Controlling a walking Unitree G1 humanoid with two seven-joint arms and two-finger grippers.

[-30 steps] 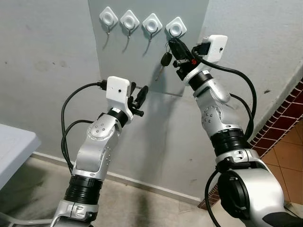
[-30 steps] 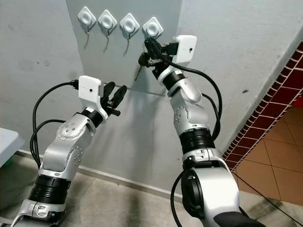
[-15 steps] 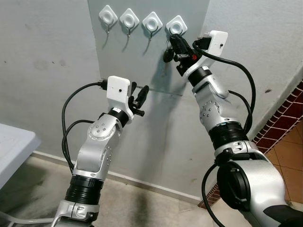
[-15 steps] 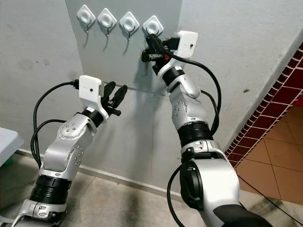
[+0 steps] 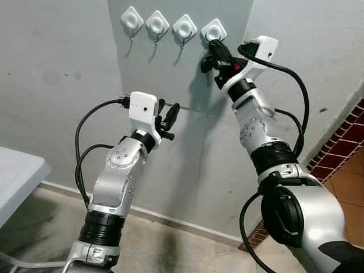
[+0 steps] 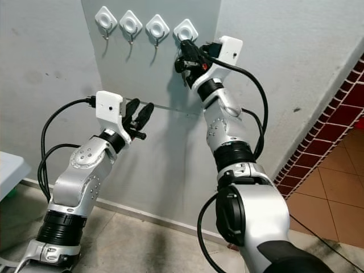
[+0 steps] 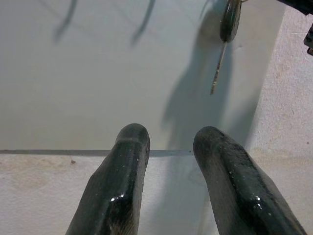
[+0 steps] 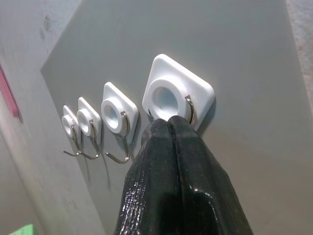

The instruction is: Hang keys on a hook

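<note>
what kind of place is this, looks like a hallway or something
Probably an entry or passage in a home. A grey panel on a plain plastered wall carries four white hooks, the right tool holds keys at the rightmost one, and red floor tiles run alongside.

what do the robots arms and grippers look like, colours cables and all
Both arms are silver metal with black ribbed joint bands. Each wrist carries a white boxy camera module, with black cables looping from it back down the arm. The left gripper and right gripper each have two long, glossy black fingers with rounded tips. A small red spot shows near the right wrist.
</note>
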